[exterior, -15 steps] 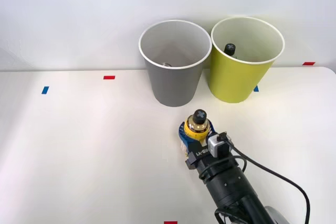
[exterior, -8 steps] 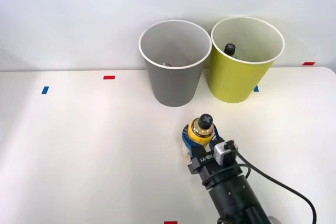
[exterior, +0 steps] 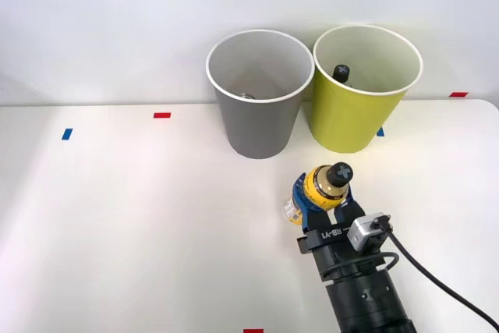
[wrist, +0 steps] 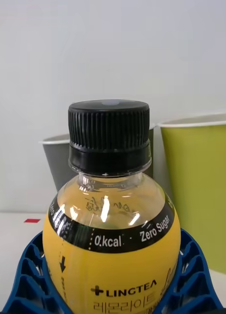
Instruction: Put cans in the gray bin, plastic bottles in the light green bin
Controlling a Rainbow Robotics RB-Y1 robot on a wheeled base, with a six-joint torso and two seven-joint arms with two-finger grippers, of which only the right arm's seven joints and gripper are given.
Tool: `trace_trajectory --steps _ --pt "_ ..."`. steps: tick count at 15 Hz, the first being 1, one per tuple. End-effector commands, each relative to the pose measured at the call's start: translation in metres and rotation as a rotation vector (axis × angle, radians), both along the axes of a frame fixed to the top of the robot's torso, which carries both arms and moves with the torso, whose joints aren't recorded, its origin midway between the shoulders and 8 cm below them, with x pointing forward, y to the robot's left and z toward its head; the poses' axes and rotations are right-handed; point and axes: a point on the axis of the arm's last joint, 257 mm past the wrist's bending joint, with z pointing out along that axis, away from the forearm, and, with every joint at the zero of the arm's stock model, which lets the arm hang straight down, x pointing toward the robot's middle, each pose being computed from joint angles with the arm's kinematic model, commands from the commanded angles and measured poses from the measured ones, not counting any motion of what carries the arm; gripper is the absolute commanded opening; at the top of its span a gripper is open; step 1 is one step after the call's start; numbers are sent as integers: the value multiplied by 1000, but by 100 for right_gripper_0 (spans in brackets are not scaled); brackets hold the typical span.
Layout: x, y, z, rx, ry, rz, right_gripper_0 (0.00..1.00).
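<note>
My right gripper is shut on a yellow plastic bottle with a black cap, held upright and lifted off the table in front of the two bins. Up close, the bottle sits between my blue ribbed fingers. The gray bin stands at the back, left of the light green bin. Another black-capped bottle rests inside the light green bin. Something metallic glints low inside the gray bin. Behind the held bottle in the wrist view stand the gray bin and the light green bin.
The white table carries small tape marks: red, blue, red at the front edge and red at the far right. A white wall stands right behind the bins.
My gripper has carried the bottle to the right and raised it, so it now sits nearer the light green bin. The bins have not moved.
</note>
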Motion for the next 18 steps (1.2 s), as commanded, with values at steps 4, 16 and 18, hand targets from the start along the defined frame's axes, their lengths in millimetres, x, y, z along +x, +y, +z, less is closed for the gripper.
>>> trace_trajectory --steps 4,16,18 --pt "-12 -7 79 91 -20 -1 0" --pt "34 -33 200 345 -180 34 0" --pt "58 -45 220 305 -164 9 0"
